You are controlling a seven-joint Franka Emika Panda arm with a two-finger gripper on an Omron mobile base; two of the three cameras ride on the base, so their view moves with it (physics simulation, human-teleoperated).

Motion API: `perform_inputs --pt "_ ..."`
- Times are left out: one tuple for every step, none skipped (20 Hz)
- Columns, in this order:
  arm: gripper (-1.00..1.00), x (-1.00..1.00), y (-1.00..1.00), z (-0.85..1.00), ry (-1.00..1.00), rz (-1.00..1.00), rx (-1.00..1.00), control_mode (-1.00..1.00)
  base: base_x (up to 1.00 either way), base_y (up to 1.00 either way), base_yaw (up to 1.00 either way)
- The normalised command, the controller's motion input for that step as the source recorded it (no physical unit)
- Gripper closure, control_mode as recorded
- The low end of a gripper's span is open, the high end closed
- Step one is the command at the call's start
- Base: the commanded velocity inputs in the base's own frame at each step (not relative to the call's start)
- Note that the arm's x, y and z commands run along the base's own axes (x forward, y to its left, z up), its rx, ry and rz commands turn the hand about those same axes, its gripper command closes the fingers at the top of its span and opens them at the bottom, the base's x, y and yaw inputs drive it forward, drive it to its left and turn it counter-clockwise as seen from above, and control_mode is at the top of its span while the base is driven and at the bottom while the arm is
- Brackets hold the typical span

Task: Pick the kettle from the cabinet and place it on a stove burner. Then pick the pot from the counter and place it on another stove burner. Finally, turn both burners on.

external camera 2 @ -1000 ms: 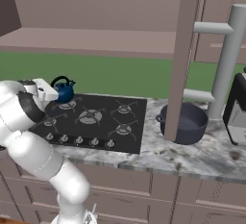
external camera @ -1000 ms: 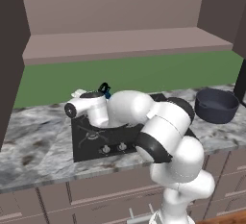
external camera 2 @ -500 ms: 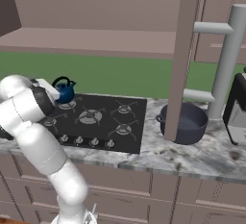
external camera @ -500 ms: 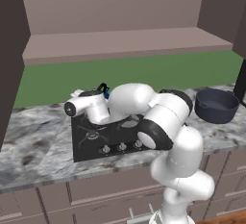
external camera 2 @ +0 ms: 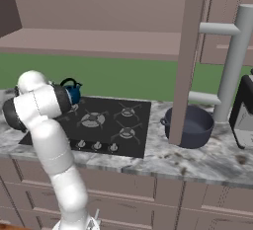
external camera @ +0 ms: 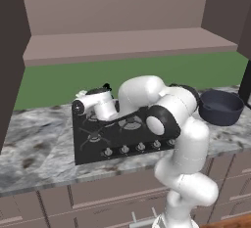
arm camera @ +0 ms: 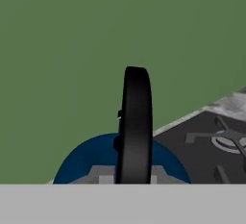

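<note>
The small dark-blue kettle (external camera 2: pixel 73 94) is at the back left corner of the black cooktop (external camera 2: pixel 133 125), over the rear left burner. My gripper (external camera: pixel 104 91) is shut on its black looped handle (arm camera: pixel 135 122), and my hand hides most of the kettle in the left base view. The hand view looks down the handle onto the blue body (arm camera: pixel 84 163). Whether the kettle rests on the grate I cannot tell. The wide dark pot (external camera: pixel 220 107) sits on the marble counter (external camera: pixel 29 158) right of the cooktop. The mauve cabinet shelf (external camera: pixel 122 43) runs above.
Several small silver knobs (external camera 2: pixel 96 146) line the cooktop's front edge. A tall brown post (external camera 2: pixel 185 61) rises right in front of the pot (external camera 2: pixel 190 125), with a grey pipe frame (external camera 2: pixel 232 61) and an appliance (external camera 2: pixel 244 110) further right. A green wall backs the counter.
My elbow has folded up and in over the cooktop. The kettle, held throughout, has shifted slightly right along the cooktop's back edge.
</note>
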Motion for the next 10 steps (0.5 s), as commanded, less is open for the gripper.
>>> perform_inputs --pt "1.0 0.18 0.1 -0.24 -0.03 0.0 0.0 -1.0 0.0 0.0 0.0" --pt "1.0 0.19 0.13 -0.24 -0.04 0.0 0.0 -1.0 0.0 0.0 0.0" --pt "1.0 0.14 0.17 -0.22 -0.05 0.0 0.0 -1.0 0.0 0.0 0.0" --pt "1.0 0.15 0.18 -0.23 -0.07 0.0 0.0 -1.0 0.0 0.0 0.0" --pt "1.0 0.16 0.26 -0.23 -0.09 0.0 0.0 -1.0 0.0 0.0 0.0" --pt "1.0 0.15 0.26 -0.22 -0.09 0.0 0.0 -1.0 0.0 0.0 0.0" --pt "1.0 0.12 0.28 -0.22 -0.09 0.0 0.0 -1.0 0.0 0.0 0.0" --pt "1.0 0.11 0.27 -0.23 -0.08 0.0 0.0 -1.0 0.0 0.0 0.0" --pt "1.0 0.06 0.28 -0.21 -0.09 0.0 0.0 -1.0 0.0 0.0 0.0" --pt "1.0 0.06 0.29 -0.23 -0.08 0.0 0.0 -1.0 0.0 0.0 0.0"
